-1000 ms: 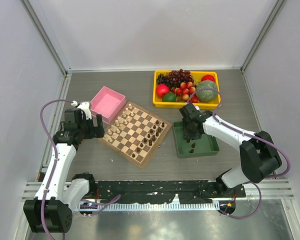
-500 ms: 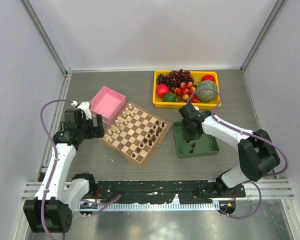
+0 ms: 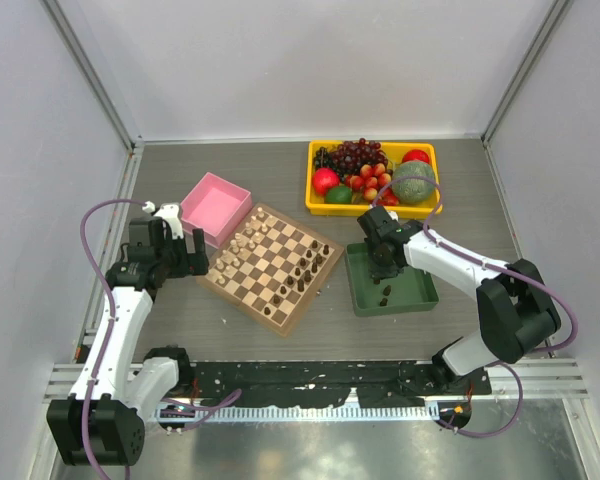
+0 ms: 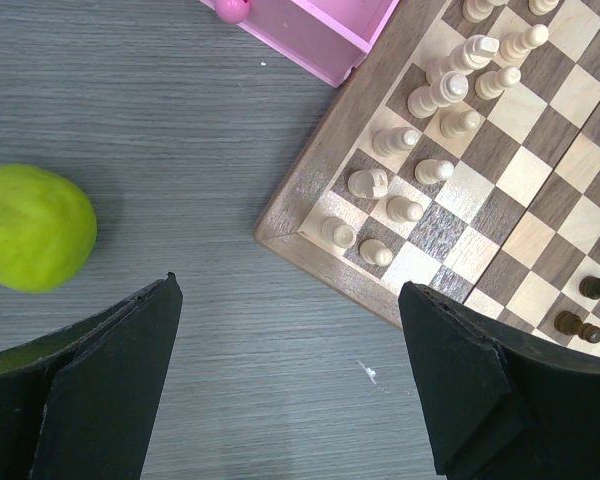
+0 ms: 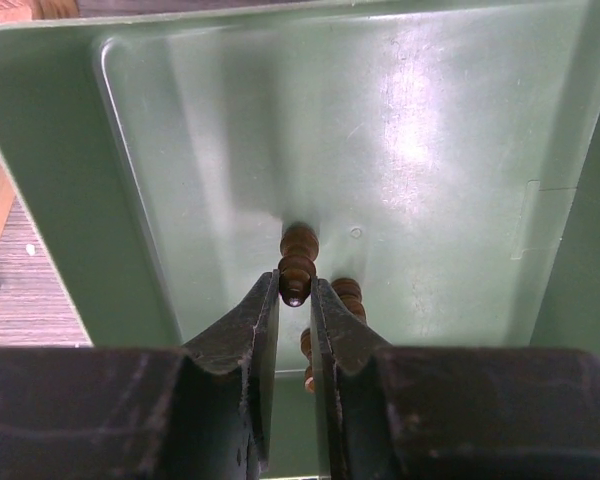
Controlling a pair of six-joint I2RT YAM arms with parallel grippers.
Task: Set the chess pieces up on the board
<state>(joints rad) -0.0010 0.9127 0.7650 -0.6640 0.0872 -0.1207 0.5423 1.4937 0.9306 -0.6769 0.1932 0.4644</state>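
The board (image 3: 242,303) lies at an angle mid-table, with cream pieces (image 3: 242,243) on its left side and dark chess pieces (image 3: 298,275) on its right side. My right gripper (image 5: 296,295) is down in the green tray (image 5: 460,150) and shut on an upright dark chess piece (image 5: 297,270). More dark pieces (image 5: 348,295) lie just beside it in the tray (image 3: 415,290). My left gripper (image 4: 290,380) is open and empty above bare table, just off the board's left corner (image 4: 320,170).
A pink box (image 3: 216,207) stands behind the board's left corner. A yellow tray (image 3: 375,208) of fruit sits behind the green tray. A green fruit (image 4: 30,228) lies on the table left of my left gripper.
My right gripper has shifted only slightly inside the green tray. The left arm has not moved.
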